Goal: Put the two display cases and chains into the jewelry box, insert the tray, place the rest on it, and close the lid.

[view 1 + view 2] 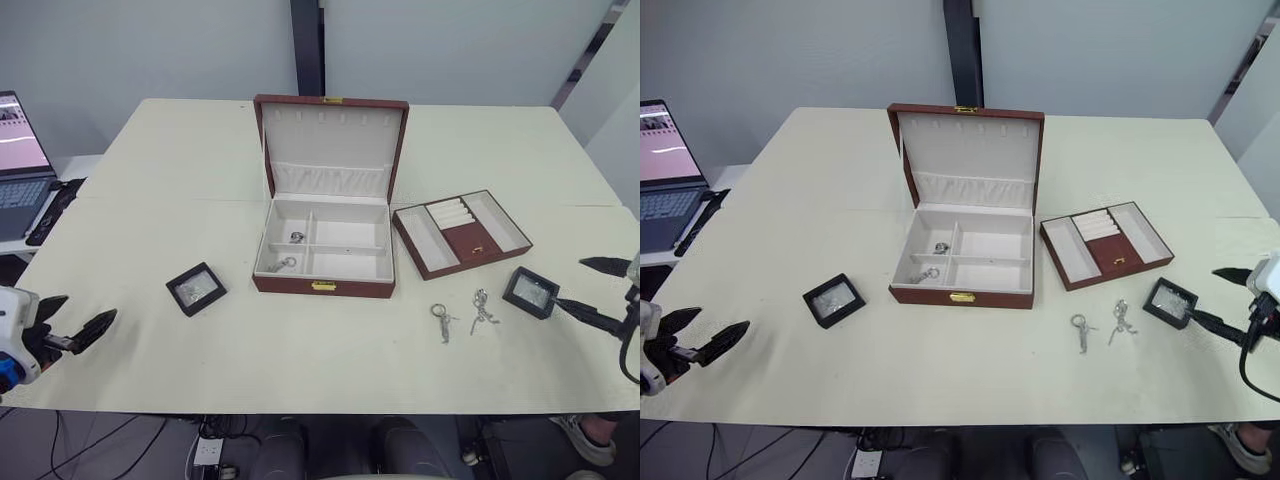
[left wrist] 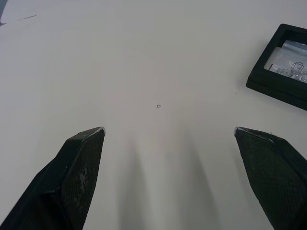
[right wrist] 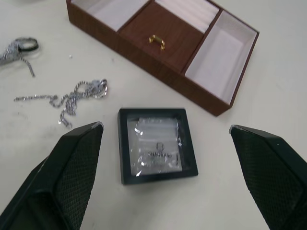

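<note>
The jewelry box (image 1: 325, 286) stands mid-table with its lid (image 1: 331, 140) upright, and two small silvery pieces (image 1: 290, 250) lie in its left compartments. Just to its right rests the tray (image 1: 415, 240). One display case (image 1: 196, 288) lies left of the box, the other (image 3: 156, 146) at the right. Two chains (image 1: 443, 321) (image 1: 483, 308) lie between the box and the right case. My right gripper (image 3: 164, 125) is open, above the table just short of the right case. My left gripper (image 2: 169, 129) is open over bare table, short of the left case (image 2: 283, 67).
A laptop (image 1: 20, 160) and a black strip (image 1: 55, 210) sit off the table's left edge. The cream table (image 1: 180, 160) runs wide behind and beside the box. A tiny ring-like speck (image 2: 159, 106) lies on the table ahead of my left gripper.
</note>
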Tool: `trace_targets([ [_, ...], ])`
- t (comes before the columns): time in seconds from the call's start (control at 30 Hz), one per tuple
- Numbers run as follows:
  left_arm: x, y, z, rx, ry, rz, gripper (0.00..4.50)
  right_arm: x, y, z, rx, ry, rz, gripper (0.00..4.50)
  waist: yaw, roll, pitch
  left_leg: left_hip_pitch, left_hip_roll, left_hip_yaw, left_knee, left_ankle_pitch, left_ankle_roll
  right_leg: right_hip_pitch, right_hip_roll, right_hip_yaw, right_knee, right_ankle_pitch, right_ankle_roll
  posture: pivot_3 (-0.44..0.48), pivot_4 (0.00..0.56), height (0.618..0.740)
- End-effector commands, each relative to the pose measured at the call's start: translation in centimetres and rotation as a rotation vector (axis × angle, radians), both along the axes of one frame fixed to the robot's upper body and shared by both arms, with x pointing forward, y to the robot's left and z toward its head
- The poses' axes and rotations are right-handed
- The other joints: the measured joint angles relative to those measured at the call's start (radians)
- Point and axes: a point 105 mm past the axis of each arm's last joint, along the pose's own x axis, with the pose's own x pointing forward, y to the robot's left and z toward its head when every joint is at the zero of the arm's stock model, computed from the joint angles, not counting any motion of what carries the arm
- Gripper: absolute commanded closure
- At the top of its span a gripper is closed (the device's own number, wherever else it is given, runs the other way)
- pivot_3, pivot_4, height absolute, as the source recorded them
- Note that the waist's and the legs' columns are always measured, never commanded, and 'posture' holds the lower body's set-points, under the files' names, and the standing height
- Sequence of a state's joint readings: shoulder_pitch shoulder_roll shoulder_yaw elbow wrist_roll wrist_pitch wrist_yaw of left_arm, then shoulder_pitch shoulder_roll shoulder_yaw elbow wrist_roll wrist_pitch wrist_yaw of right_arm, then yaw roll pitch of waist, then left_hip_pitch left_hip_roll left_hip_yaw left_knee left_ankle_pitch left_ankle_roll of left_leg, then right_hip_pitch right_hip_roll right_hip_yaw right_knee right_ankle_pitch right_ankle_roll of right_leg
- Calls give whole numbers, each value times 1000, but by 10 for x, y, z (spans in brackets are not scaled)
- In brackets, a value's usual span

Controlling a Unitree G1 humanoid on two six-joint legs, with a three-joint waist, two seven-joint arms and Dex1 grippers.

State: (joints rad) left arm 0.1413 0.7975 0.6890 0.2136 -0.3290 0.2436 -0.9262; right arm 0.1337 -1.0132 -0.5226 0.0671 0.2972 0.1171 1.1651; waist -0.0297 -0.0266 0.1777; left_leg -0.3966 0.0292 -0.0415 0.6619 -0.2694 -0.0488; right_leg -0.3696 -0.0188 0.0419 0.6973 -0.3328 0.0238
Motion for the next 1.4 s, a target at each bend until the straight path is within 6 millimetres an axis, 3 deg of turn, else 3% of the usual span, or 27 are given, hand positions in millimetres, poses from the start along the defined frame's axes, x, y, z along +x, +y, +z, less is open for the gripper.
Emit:
trace_targets([
  [0.03,0,-4,4,5,-17,-25,28,-14,-16,9,-52,-1,-18,0,0,0,0,0,0,0,0,0,0,0,0,0,0,0,0,0,150,740],
  [0.2,-1,-7,-2,-39,25,-56,28,-32,-25,-11,-22,72,-62,0,0,0,0,1,0,1,0,0,0,1,0,0,0,0,0,0,150,740],
  [0.6,-1,-9,7,-25,54,-126,28,-36,-29,-15,-31,79,-83,0,-1,0,0,1,0,1,0,0,0,1,1,0,0,0,0,0,150,740],
  [0.87,-2,-19,9,-41,63,-158,28,-14,-4,5,-51,-34,41,0,-5,1,-1,2,0,2,-1,0,0,1,1,0,0,0,0,0,150,740],
  [0.97,-4,-20,13,-41,56,-158,28,3,29,21,-25,-100,170,0,-7,1,0,2,1,2,-1,0,0,1,1,0,0,0,0,0,150,740],
  [1.1,-6,-19,17,-11,38,-160,28,10,66,32,10,-126,314,0,-3,1,0,2,1,1,0,0,0,1,1,0,0,0,0,0,150,740],
  [1.23,-13,-20,15,25,70,-181,28,2,128,39,129,-98,571,0,-1,1,0,1,0,0,0,0,0,1,0,0,0,0,0,0,150,740],
  [1.4,-19,-21,17,43,76,-189,28,-9,171,42,238,-42,747,0,2,1,-1,0,0,-2,1,0,0,1,0,0,0,0,0,0,150,740],
])
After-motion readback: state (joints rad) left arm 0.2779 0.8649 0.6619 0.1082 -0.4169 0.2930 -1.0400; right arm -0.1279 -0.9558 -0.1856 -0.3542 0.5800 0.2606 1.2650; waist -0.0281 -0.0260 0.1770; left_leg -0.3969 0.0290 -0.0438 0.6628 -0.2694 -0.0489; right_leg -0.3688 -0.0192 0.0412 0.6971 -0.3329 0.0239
